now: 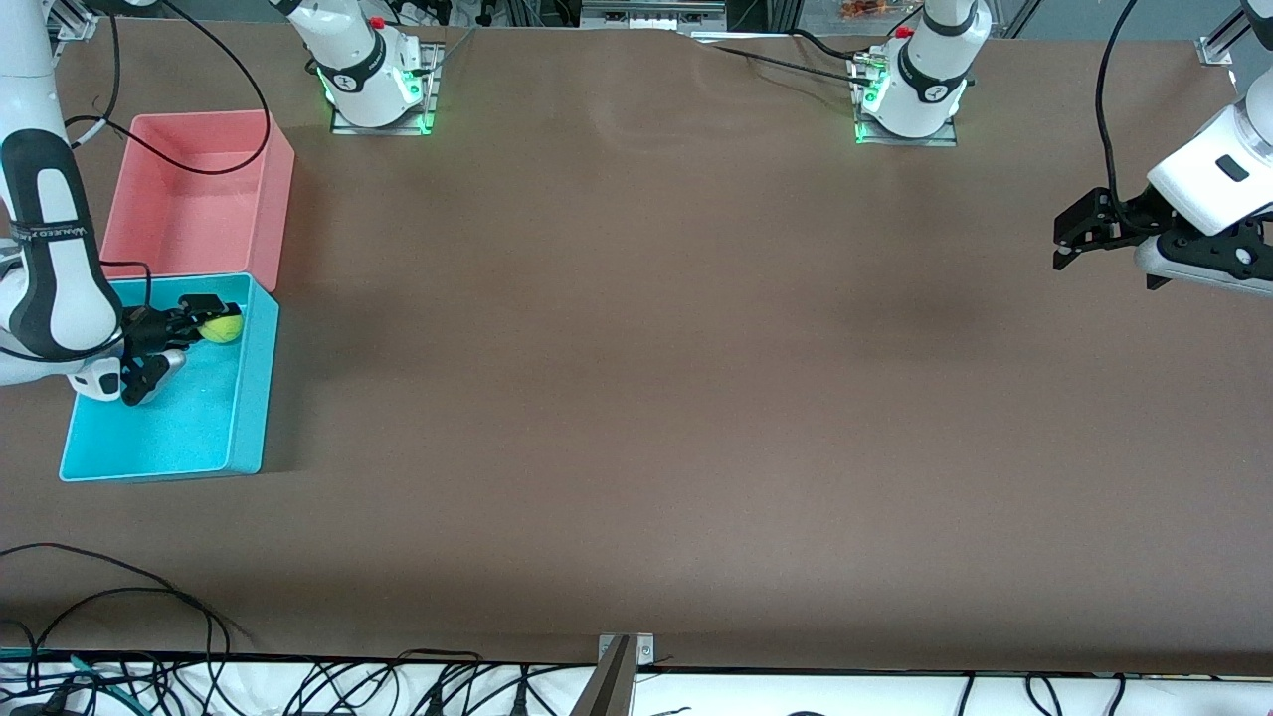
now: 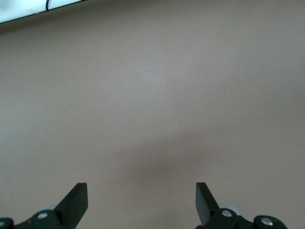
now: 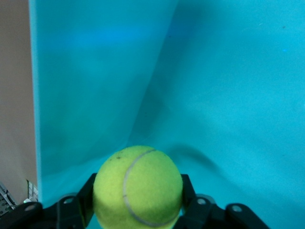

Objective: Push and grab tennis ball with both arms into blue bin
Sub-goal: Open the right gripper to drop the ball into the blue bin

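The tennis ball (image 1: 222, 326) is yellow-green and sits between the fingers of my right gripper (image 1: 204, 320), which is opening around it over the inside of the blue bin (image 1: 249, 398). In the right wrist view the ball (image 3: 138, 187) fills the space between the black fingers, with the bin's cyan floor and wall (image 3: 95, 86) under it. My left gripper (image 1: 1069, 234) is open and empty, held above bare table at the left arm's end; the left wrist view shows its two fingertips (image 2: 76, 200) wide apart over brown table.
A pink bin (image 1: 273, 189) stands against the blue bin, farther from the front camera. Black cables trail over the pink bin and along the table's front edge. The two arm bases (image 1: 378, 85) stand at the back edge.
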{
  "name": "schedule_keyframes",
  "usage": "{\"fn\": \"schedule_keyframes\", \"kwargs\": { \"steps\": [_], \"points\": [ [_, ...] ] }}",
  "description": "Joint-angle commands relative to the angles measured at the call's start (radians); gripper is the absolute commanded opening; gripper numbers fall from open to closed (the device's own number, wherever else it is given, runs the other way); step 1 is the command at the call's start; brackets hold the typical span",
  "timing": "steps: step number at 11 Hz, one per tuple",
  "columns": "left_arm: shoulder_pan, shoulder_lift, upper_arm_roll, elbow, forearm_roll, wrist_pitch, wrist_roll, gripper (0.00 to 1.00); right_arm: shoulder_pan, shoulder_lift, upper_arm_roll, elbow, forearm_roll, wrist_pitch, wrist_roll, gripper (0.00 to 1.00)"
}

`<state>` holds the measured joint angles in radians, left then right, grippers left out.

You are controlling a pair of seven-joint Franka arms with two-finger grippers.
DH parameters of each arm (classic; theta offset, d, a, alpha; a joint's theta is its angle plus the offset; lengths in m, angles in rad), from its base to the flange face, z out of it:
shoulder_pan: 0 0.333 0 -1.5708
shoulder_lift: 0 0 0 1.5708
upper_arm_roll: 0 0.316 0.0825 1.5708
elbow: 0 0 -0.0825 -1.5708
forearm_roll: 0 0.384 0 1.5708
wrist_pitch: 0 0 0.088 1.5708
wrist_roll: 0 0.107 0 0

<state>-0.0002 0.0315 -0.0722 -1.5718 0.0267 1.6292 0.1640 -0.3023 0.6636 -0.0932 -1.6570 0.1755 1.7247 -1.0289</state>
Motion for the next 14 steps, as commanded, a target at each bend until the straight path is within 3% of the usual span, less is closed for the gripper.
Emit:
{"fn": "schedule_keyframes", "kwargs": {
  "steps": [1,6,10,14],
  "points": [
    [0.003,0.013,-0.005,0.024,-0.016,-0.032,-0.015,1.0,-0.018,0.004,0.013,0.04,0.019,-0.075,0.004,1.0],
    [0.006,0.008,0.002,0.027,-0.014,-0.035,-0.015,1.0,-0.009,-0.002,0.02,0.215,0.019,-0.203,0.01,1.0],
    [0.009,0.011,0.002,0.05,-0.007,-0.034,-0.015,1.0,0.064,-0.018,0.018,0.431,-0.002,-0.362,0.231,1.0],
    [0.012,0.021,0.002,0.053,-0.005,-0.035,-0.014,1.0,0.178,-0.055,0.021,0.506,-0.096,-0.369,0.469,1.0]
  ]
}}
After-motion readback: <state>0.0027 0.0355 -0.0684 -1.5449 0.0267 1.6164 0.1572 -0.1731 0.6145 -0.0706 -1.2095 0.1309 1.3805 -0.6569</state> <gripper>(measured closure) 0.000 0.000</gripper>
